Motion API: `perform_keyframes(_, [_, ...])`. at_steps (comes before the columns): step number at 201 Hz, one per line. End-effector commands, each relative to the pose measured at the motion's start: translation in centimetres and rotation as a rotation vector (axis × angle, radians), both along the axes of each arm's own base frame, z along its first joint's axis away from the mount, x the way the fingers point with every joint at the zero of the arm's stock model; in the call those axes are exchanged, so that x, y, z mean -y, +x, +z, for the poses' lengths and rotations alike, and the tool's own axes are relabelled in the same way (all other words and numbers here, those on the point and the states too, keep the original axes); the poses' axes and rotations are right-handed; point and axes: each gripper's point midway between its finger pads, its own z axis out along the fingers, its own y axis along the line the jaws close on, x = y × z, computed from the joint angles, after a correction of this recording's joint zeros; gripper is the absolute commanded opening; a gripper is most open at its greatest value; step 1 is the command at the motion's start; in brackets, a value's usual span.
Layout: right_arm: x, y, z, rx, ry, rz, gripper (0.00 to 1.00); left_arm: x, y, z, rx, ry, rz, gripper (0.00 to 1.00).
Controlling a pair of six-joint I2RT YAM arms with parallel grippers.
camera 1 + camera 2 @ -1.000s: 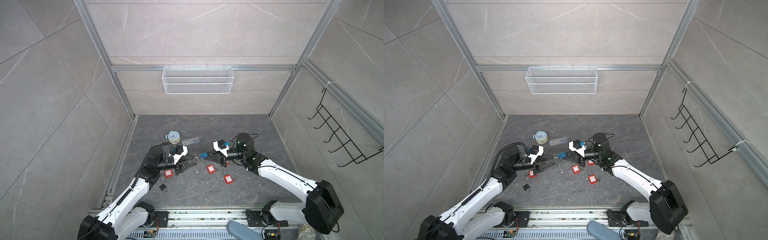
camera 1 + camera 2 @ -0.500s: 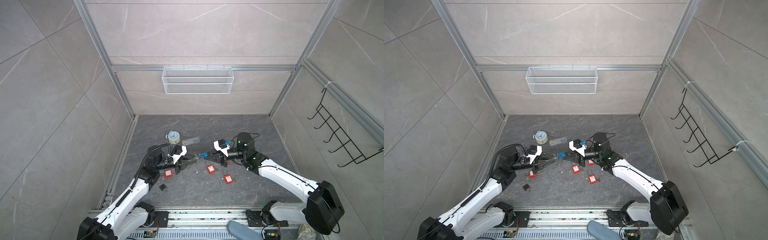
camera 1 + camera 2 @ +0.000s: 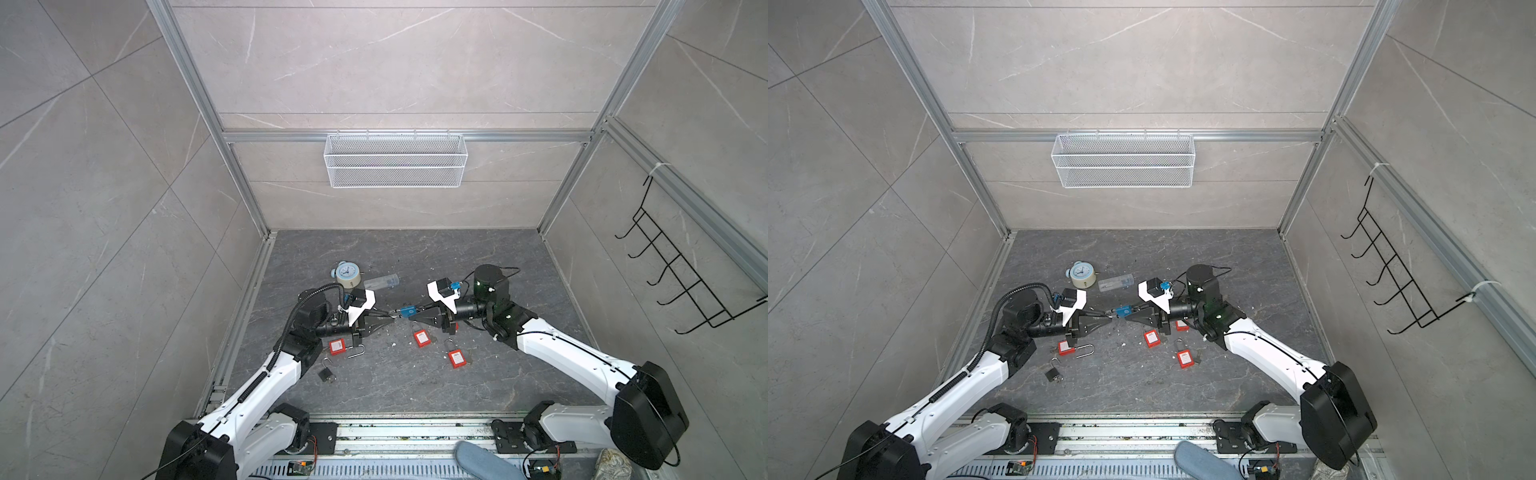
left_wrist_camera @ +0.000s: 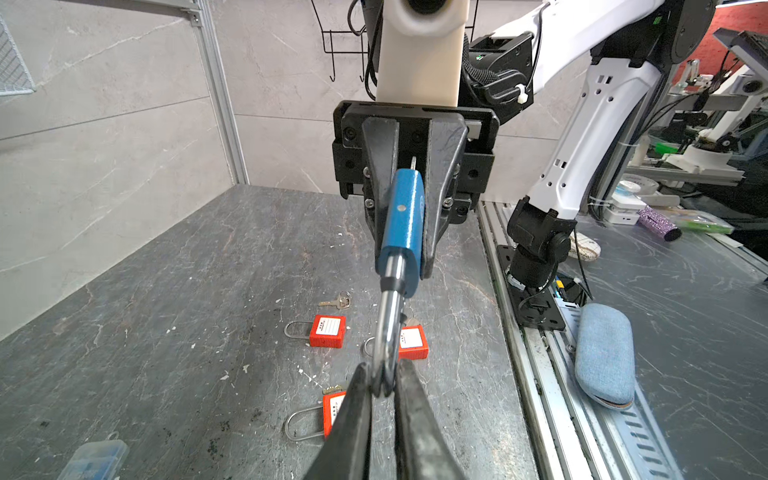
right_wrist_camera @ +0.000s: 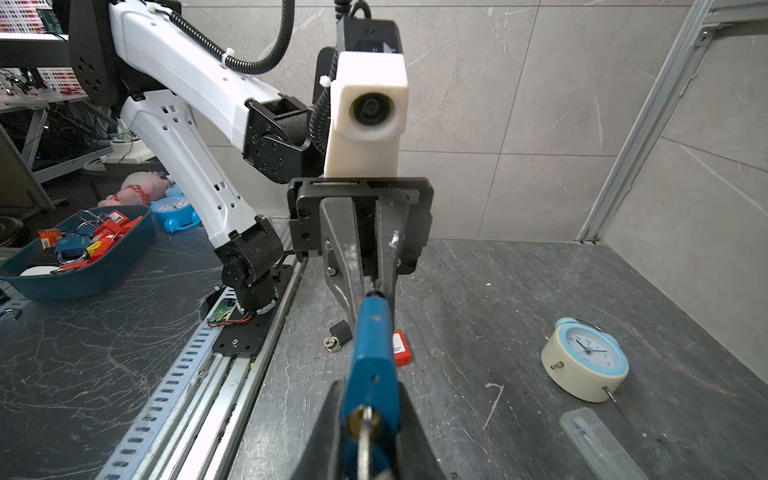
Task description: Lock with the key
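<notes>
left gripper (image 4: 381,376) pinched shut on the steel shackle (image 4: 388,324) | right gripper (image 5: 370,399) clamped on the blue padlock (image 4: 405,216) body, key (image 5: 365,442) in its keyhole | padlock held between both grippers, above the floor (image 3: 374,257) | red padlocks (image 3: 421,338) lying beneath

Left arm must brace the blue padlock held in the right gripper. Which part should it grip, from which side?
Grip the steel shackle near its loop end, coming from the left arm's side, along the lock's length. The right gripper clamps the body of the blue padlock, so the shackle is the free part, and it points straight at the left gripper, whose fingers flank it.
</notes>
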Motion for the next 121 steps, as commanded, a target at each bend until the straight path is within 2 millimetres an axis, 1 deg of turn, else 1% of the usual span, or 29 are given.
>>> perform_keyframes(1, [0.09, -0.54, 2.40, 0.041, 0.042, 0.025, 0.04, 0.23, -0.51, 2.40, 0.075, -0.048, -0.041, 0.14])
perform_keyframes(30, [0.05, -0.39, 2.11, 0.043, 0.036, 0.020, 0.04, 0.35, -0.63, 2.71, 0.077, -0.051, -0.047, 0.14])
perform_keyframes(51, [0.04, -0.27, 2.17, 0.053, 0.039, 0.013, 0.05, 0.41, -0.69, 2.62, 0.072, -0.049, -0.051, 0.18])
perform_keyframes(70, [0.00, -0.21, 2.14, 0.054, 0.040, 0.013, 0.05, 0.44, -0.70, 2.61, 0.072, -0.049, -0.050, 0.20])
perform_keyframes(94, [0.02, -0.15, 2.15, 0.055, 0.040, 0.011, 0.05, 0.47, -0.76, 2.58, 0.073, -0.048, -0.053, 0.18])
perform_keyframes(121, [-0.01, -0.15, 1.63, 0.043, 0.029, 0.011, 0.06, 0.47, -0.92, 2.86, 0.082, -0.052, -0.057, 0.17])
